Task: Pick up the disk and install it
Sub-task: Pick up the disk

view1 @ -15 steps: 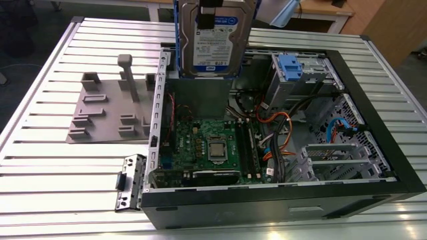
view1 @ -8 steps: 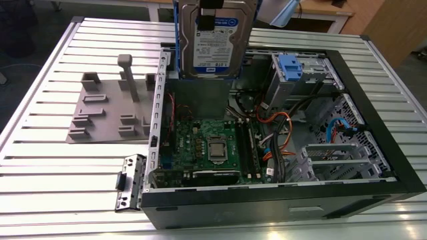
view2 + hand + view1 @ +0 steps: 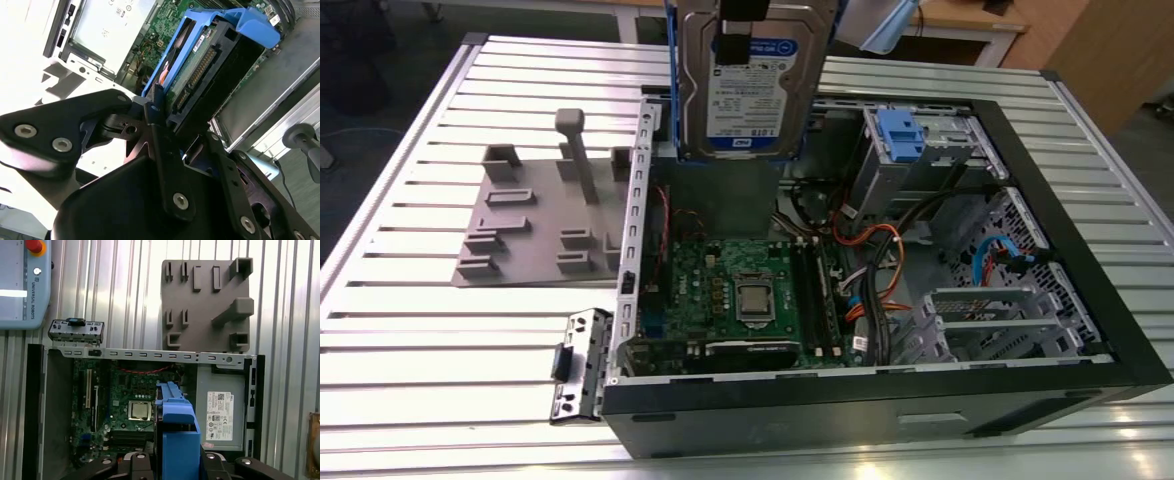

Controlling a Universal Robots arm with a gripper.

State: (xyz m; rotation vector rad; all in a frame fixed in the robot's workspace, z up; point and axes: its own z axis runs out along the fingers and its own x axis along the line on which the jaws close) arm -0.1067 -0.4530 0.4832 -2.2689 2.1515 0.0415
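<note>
Plainly, we see the disk (image 3: 754,85) up off the table (image 3: 427,330). In the exterior view it hangs upright with its label facing the camera, above the far part of the open computer case (image 3: 787,415), and touches nothing below it.

The second wrist view adds the grasp. The gripper (image 3: 187,125) has its black fingers (image 3: 162,145) pressed against opposite sides of the disk's blue carrier frame, pinching the disk between them, with the connector end pointing toward the wrist. In the first wrist view we look past the blue frame straight into the case. A grey control pendant (image 3: 20,285) with a red button lies on the slats beyond one corner of the case.

A grey fixture plate (image 3: 520,230) with raised pegs lies on the table at the exterior view's left, just beside the case wall. A small metal bracket (image 3: 580,365) stands against the near corner of the case on that side.

The case lies on its side with the cover off. Inside are a green motherboard (image 3: 720,270) with its processor socket (image 3: 758,298), orange cables (image 3: 887,265) beside it, and a metal drive cage (image 3: 894,175) carrying a blue tab (image 3: 903,130) toward the exterior view's right. In the first wrist view a grey metal box (image 3: 220,380) with a white sticker sits next to the motherboard.
</note>
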